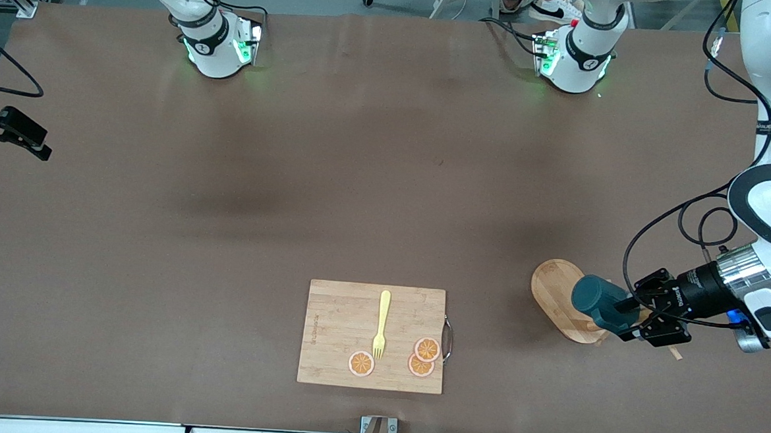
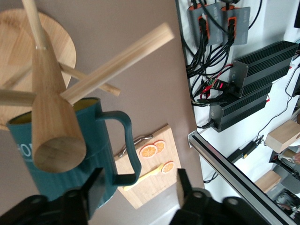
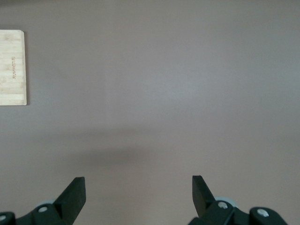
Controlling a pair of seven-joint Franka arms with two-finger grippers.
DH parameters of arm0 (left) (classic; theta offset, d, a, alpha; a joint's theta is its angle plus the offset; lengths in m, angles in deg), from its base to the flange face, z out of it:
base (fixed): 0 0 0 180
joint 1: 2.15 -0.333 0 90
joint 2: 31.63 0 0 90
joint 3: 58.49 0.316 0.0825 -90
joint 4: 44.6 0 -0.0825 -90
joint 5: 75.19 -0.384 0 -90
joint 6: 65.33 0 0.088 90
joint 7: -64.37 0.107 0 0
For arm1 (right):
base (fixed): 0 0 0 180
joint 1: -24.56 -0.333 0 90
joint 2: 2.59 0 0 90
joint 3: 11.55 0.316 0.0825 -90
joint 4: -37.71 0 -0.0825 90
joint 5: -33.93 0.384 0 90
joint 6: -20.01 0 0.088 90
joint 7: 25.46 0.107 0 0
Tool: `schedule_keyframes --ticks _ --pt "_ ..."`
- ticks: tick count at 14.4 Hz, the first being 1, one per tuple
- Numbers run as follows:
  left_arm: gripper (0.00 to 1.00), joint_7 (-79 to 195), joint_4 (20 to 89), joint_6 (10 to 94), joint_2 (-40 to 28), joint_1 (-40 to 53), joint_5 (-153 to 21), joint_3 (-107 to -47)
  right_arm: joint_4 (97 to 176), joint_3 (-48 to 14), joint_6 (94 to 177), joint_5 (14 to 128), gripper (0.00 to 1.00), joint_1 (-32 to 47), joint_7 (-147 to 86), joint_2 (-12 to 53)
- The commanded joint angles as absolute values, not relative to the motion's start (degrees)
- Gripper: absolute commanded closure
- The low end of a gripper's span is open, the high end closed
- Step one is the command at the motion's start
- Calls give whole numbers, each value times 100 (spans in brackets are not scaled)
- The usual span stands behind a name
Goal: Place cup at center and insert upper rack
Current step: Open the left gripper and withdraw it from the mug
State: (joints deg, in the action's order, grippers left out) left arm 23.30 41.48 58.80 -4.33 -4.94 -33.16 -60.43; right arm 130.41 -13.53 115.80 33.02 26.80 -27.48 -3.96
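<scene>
At the right arm's end of the desk [image 1: 361, 175], the right claw [image 1: 13, 147] hangs over bare brown surface, well apart from everything else. In the right wrist view the right claw [image 3: 138, 187] has its two fingers [image 3: 72, 194] spread wide apart with nothing between them. This arm waits.

Toward the middle of the desk, near the edge closest to the front camera, lies a rectangular wooden cutting board [image 1: 340, 333] with a metal handle on the side facing the left arm's end. A yellow fork [image 1: 381, 325] rests on it, tines pointing toward the front camera. One orange slice [image 1: 361, 364] sits just beside the tines, and two overlapping orange slices [image 1: 424, 357] lie by the board's handle.

Toward the left arm's end stands the upper rack [image 1: 553, 288] on its oval wooden base. The cup [image 1: 602, 300] is tipped on its side above that base, up against the post. The left wrist view shows the cup [image 2: 89, 140] close against the post of the upper rack [image 2: 51, 117] among the pegs; I cannot tell whether a peg carries it. The left claw [image 1: 637, 315] is at the cup. Its fingers [image 2: 98, 187] stand apart on either side of the cup's handle, not pressed onto it.
</scene>
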Motion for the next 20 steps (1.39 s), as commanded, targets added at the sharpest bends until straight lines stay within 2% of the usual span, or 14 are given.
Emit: schedule_keyframes --ticks 1,5,7,11,14,20 --pt "0 2306 4004 5894 -630 -470 -4053 -6051 13184 -1260 11371 3323 0 2799 -2784 -575" --pt "0 2341 4065 5475 -1236 -531 -5202 -6042 13149 -1260 11440 3331 0 2790 -2784 -575" --pt "0 2585 4065 4729 -1649 -531 -6380 -6086 13114 -1252 11449 3349 0 2790 -2775 -575" --pt "0 4901 4083 3497 -2309 -715 -6684 -6051 13105 -1252 11449 3358 0 2737 -2775 -566" --pt "0 6206 4136 3109 -2678 -769 -6833 -6042 13105 -1252 11406 3358 0 2755 -2775 -566" --pt "0 6270 4074 2994 -3013 -742 -7124 -6341 13324 -1278 11581 3314 0 2781 -2784 -663"
